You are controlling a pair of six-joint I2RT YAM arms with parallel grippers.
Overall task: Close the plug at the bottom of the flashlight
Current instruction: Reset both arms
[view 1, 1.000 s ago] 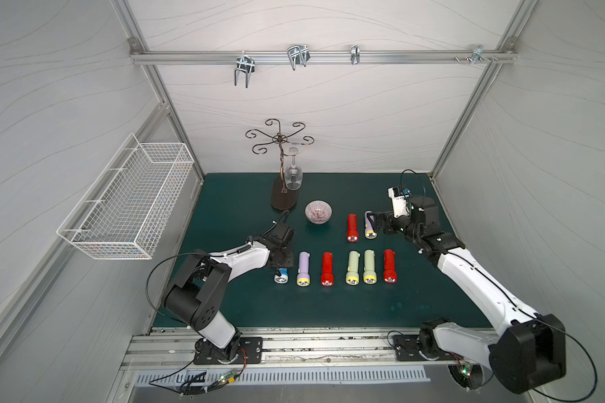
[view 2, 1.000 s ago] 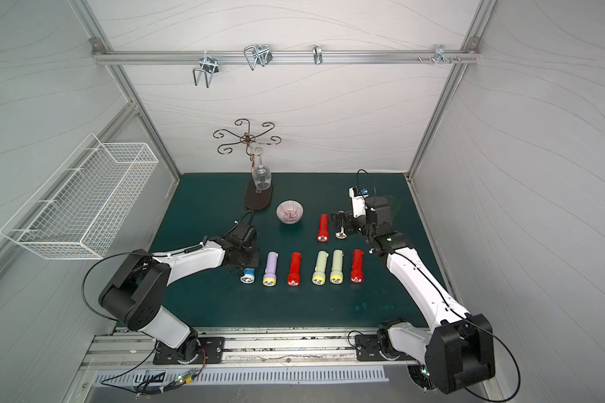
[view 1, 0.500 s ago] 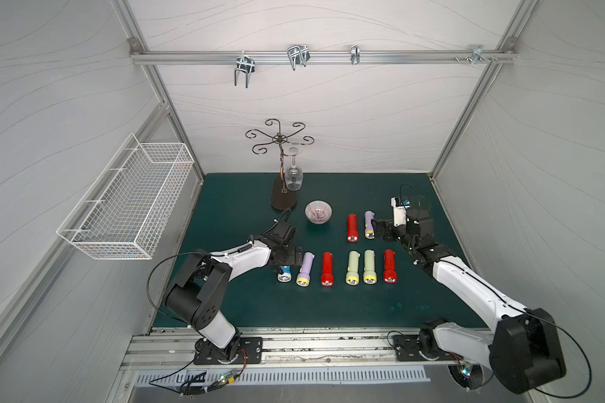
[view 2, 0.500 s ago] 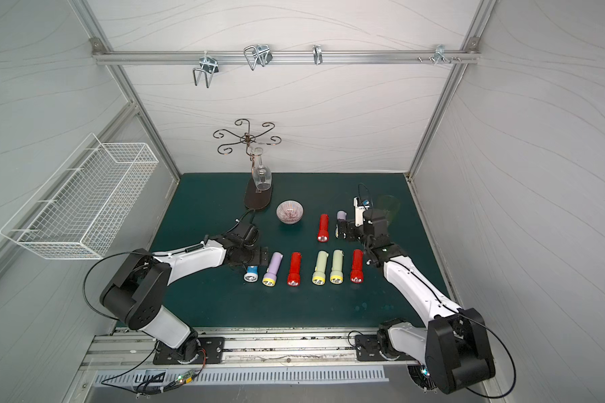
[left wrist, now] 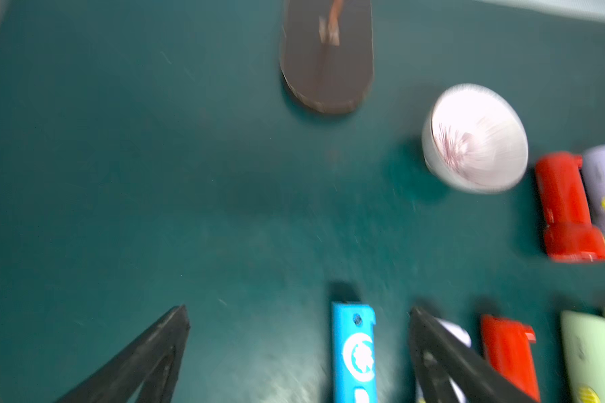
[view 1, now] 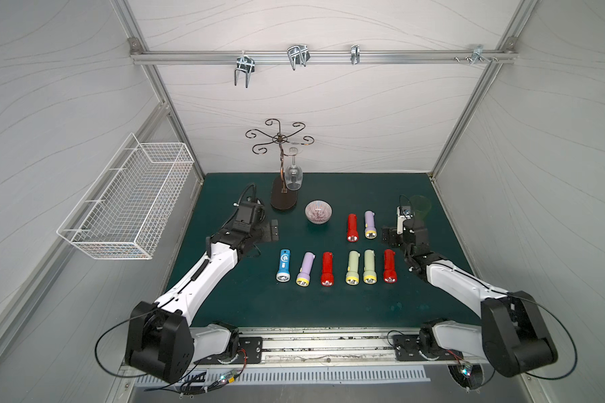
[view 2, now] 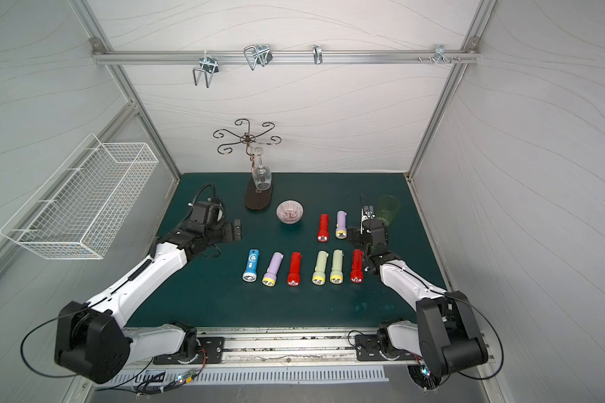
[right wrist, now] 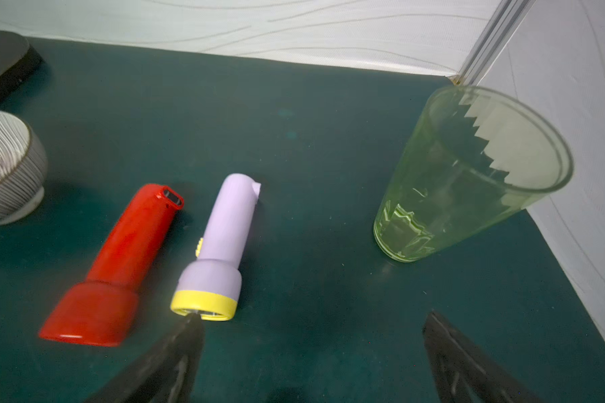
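- We see both tools empty, jaws spread wide: left gripper (view 1: pixel 272 231), right gripper (view 1: pixel 387 237).
- Blue flashlight (view 1: pixel 284 265) lies flat just beside the left gripper. Its long axis runs front to back on the table (view 1: pixel 224 296), tail toward the gripper, lens pointing away.
- The left wrist view is blurred. There its tail sits between the spread fingers (left wrist: pixel 154 352), clear of both.
- Lilac flashlight (right wrist: pixel 224 237) lies just ahead of the right gripper, yellow lens ring facing it, tail pointing away. One fingertip (right wrist: pixel 193 324) is at the ring; we can't tell contact.
- The right wrist view shows tails: a small flap on the lilac one, an open slot on the red flashlight (right wrist: pixel 119 261) alongside.
- Only the top views show the front row (view 2: pixel 296 268) of six.
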